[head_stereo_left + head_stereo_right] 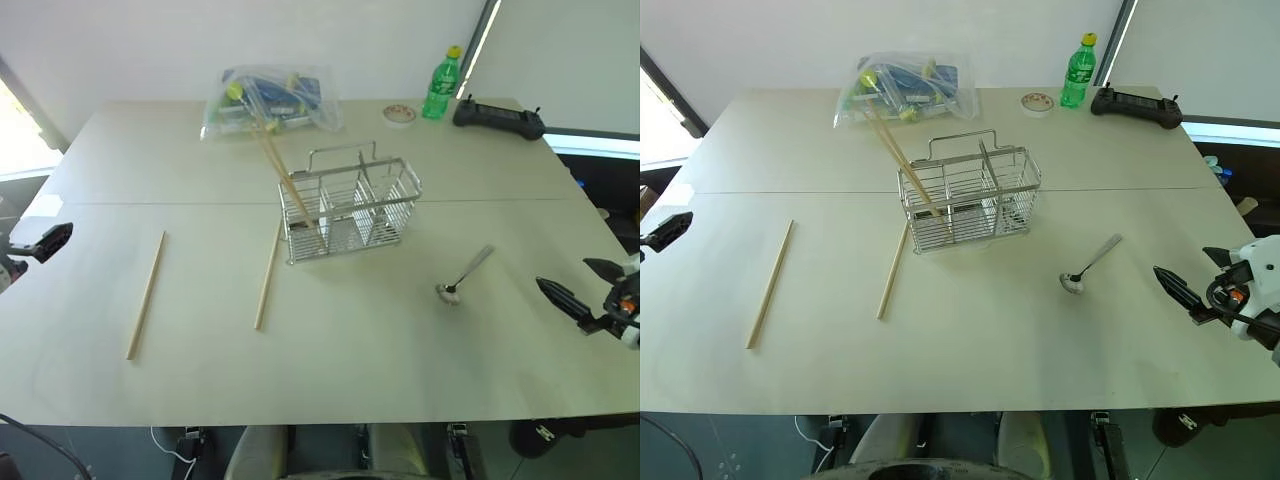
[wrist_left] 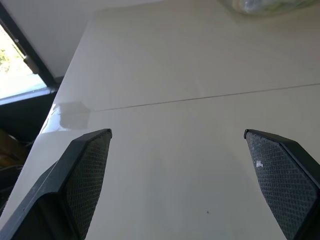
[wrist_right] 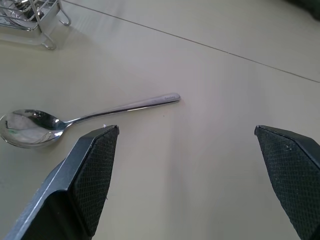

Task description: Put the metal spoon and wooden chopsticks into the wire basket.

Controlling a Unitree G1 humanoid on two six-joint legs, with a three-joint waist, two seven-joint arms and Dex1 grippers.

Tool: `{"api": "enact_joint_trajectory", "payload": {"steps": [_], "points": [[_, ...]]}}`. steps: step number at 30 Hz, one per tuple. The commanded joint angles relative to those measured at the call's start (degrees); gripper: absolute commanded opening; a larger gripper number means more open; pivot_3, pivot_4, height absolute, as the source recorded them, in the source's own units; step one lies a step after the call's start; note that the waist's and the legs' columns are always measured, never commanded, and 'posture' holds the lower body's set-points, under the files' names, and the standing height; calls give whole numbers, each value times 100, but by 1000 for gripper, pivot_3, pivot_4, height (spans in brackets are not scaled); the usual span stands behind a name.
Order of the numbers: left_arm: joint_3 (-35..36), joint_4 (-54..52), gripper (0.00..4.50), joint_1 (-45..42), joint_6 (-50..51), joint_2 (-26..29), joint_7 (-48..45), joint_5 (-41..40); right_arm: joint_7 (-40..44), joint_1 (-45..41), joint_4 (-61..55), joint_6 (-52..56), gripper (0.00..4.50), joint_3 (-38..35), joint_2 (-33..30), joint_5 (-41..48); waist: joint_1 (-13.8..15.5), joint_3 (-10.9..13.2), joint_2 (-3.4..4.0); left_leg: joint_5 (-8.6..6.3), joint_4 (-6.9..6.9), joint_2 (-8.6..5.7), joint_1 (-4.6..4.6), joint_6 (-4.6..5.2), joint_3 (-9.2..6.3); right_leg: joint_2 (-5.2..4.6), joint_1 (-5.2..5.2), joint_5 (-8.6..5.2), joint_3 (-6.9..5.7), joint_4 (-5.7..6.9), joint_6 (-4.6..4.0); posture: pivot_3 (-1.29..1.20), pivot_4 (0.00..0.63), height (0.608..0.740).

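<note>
The wire basket (image 1: 352, 208) stands mid-table, with two wooden chopsticks (image 1: 277, 165) leaning in its left compartment, tops tilted toward the far left. Two more chopsticks lie flat on the table: one (image 1: 267, 274) just left of the basket, another (image 1: 146, 295) farther left. The metal spoon (image 1: 463, 277) lies right of the basket, bowl toward me. My right gripper (image 3: 186, 128) is open just short of the spoon (image 3: 75, 119) and to its right, touching nothing. My left gripper (image 2: 177, 132) hovers open over bare table at the left edge (image 1: 40, 243).
A clear plastic bag (image 1: 268, 97) of items lies at the back. A green bottle (image 1: 441, 85), a small round dish (image 1: 399, 114) and a black controller (image 1: 498, 119) sit at the back right. The table's front edge (image 1: 320, 420) is near me.
</note>
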Motion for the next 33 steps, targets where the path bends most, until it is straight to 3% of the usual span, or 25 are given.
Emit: {"api": "enact_joint_trajectory", "payload": {"steps": [1,22,30,33], "points": [[79,-81,4479,-69,-143,128,-17,43,-27,-7,-170,-7,4500,-141,-14,38,-1,0,0,0,0,0,0,0,0,0,0,0,0,1,0,0,150,690],[-99,-12,4479,-361,-126,71,-88,13,-59,-130,-5,-95,4500,-75,-87,-95,-2,-1,-1,1,6,-2,4,0,0,2,4,9,0,9,14,0,150,690],[-338,-877,4479,-238,298,-150,-341,-303,19,-444,300,-218,4500,-50,-372,-338,-6,-1,-1,1,12,-5,6,0,-1,1,10,9,1,12,15,0,150,690],[-645,-1646,4479,-358,990,-103,-906,-988,377,-581,410,-516,4500,257,-774,-585,-9,0,2,1,16,-6,6,-1,3,1,10,10,1,14,16,0,150,690]]}}
